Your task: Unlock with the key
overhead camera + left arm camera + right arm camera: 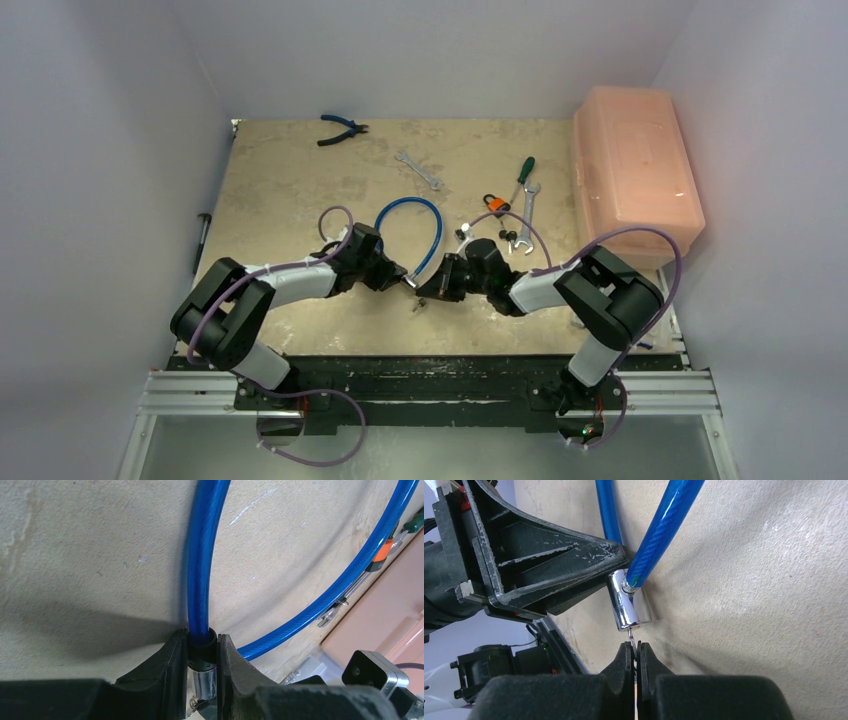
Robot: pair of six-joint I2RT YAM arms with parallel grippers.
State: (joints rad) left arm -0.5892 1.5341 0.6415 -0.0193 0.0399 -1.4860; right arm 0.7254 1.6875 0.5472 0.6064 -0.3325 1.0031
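A blue cable lock (432,217) loops on the table; its chrome lock cylinder (626,605) sits between the two arms. My left gripper (202,652) is shut on the lock's black collar (201,650), with the blue cable (200,570) rising from it. My right gripper (636,650) is shut on a thin metal key (632,637) whose blade is in the end of the cylinder. In the top view the left gripper (400,276) and right gripper (424,290) meet at the table's middle front.
An orange padlock (494,205), a green screwdriver (523,172), two wrenches (418,170), blue pliers (342,128) and small black parts lie behind. A pink plastic box (634,172) stands at the right edge. White walls close in both sides.
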